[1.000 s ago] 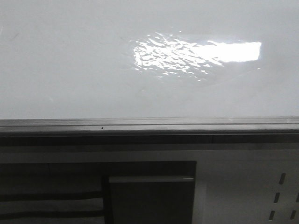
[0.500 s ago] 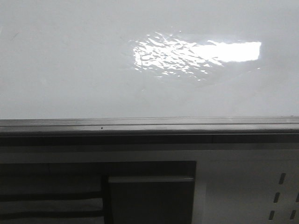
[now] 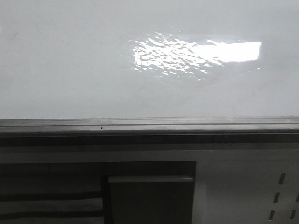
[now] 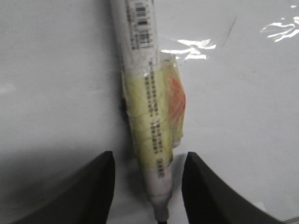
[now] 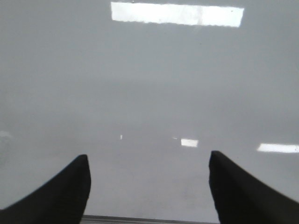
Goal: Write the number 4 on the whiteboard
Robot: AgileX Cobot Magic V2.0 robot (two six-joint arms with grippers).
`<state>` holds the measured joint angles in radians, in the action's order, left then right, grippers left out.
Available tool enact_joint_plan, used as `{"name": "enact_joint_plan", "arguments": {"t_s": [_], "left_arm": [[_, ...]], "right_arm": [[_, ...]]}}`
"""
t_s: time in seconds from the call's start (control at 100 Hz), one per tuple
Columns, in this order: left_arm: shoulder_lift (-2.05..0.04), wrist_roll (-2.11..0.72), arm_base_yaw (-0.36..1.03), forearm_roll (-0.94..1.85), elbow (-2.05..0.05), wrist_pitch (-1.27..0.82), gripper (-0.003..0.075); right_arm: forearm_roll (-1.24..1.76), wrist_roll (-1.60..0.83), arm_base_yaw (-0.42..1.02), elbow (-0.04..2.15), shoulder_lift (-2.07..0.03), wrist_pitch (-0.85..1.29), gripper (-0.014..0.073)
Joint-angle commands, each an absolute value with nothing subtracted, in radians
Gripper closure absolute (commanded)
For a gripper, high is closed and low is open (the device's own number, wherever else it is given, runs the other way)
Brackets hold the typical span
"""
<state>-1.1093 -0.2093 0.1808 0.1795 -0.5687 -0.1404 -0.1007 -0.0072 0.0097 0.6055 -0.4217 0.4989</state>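
Front view shows the whiteboard (image 3: 70, 60) filling the upper half of the frame, glossy, with a glare patch (image 3: 196, 52) toward 1 o'clock and a grey metal rail (image 3: 149, 125) along its lower edge. Left wrist view shows a marker (image 4: 148, 116) wrapped in yellowish tape, lying between the spread fingers of the left gripper (image 4: 148, 186), contact uncertain. Right gripper (image 5: 148, 186) stands wide apart over bare board.

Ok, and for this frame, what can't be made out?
- Marker tip: cut off by the left wrist view's edge, so board contact is unknown.
- Left gripper grip: fingers sit beside the marker, contact unclear.
- Number 4: no stroke visible on the whiteboard; glare could mask some.
- Both arms: outside the front view.
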Motion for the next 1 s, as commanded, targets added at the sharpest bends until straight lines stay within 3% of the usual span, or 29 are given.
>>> {"name": "enact_joint_plan", "arguments": {"t_s": [0.0, 0.19, 0.63, 0.86, 0.99], "left_arm": [[-1.1, -0.208, 0.188, 0.19, -0.594, -0.067, 0.0467], [-1.1, -0.208, 0.188, 0.19, -0.594, -0.061, 0.0571], [-1.1, -0.208, 0.188, 0.19, -0.594, -0.021, 0.0734], [-1.096, -0.208, 0.188, 0.19, -0.599, -0.033, 0.0741], [-1.081, -0.21, 0.188, 0.19, -0.683, -0.256, 0.0741]], "right_arm": [[-0.108, -0.008, 0.005, 0.641, -0.437, 0.415, 0.0115], [-0.108, -0.008, 0.005, 0.641, -0.437, 0.415, 0.0115], [-0.108, -0.008, 0.005, 0.641, -0.437, 0.415, 0.0115], [-0.088, -0.008, 0.005, 0.654, -0.437, 0.418, 0.0115], [-0.052, -0.008, 0.005, 0.746, -0.455, 0.544, 0.0116]]}}
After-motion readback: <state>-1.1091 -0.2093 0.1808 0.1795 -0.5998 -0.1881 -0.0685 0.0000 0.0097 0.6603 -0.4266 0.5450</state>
